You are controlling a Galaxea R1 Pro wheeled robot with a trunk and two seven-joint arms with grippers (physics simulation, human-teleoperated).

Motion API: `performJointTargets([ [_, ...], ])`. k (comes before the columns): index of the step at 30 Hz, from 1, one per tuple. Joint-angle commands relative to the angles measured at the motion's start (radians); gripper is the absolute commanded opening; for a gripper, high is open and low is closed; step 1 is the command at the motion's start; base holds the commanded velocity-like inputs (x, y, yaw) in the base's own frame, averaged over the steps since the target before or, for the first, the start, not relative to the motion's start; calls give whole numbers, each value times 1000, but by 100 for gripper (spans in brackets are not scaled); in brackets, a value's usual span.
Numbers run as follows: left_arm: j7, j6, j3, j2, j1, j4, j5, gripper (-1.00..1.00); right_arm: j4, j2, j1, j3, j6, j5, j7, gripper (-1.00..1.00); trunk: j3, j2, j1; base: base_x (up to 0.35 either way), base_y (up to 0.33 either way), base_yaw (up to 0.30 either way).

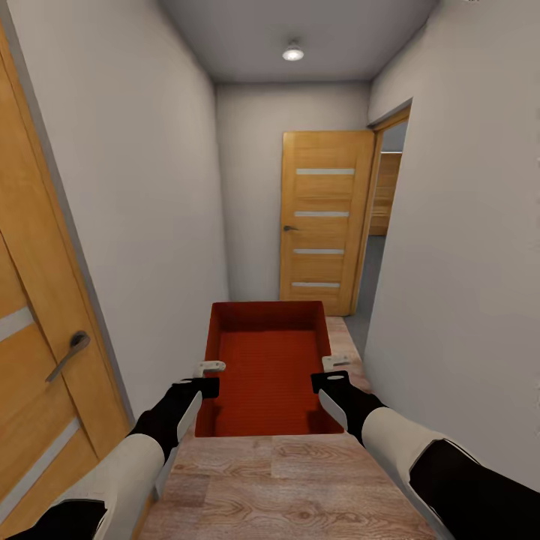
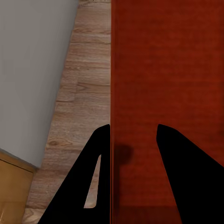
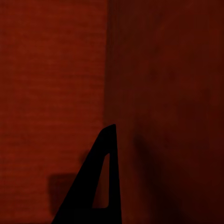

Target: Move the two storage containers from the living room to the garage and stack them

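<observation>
A narrow home hallway: plain pale walls (image 1: 150,187), wood-plank floor (image 1: 285,487), a ceiling lamp (image 1: 293,52) above the panelled wooden door (image 1: 324,221) at its far end, another door (image 1: 37,360) alongside.

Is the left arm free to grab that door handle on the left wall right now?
Probably not. The left gripper straddles the wall of the orange-red bin, which both arms hold up, the right gripper opposite. The door handle looks near, but reaching means letting go.
</observation>
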Motion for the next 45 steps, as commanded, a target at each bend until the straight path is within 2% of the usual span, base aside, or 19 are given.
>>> performJointTargets([
  [1,8,5,2,1,1,0,7,-100,-4,-20,-1,-16,-20,23,-7,-100,0,-1,0,3,3,-135],
  [18,8,6,2,1,1,1,5,-100,-4,-20,-1,-16,-20,23,-7,-100,0,-1,0,12,0,-80],
  [45,8,7,7,1,1,10,8,-100,-4,-21,-1,-16,-20,23,-7,-100,0,-1,0,310,0,0],
])
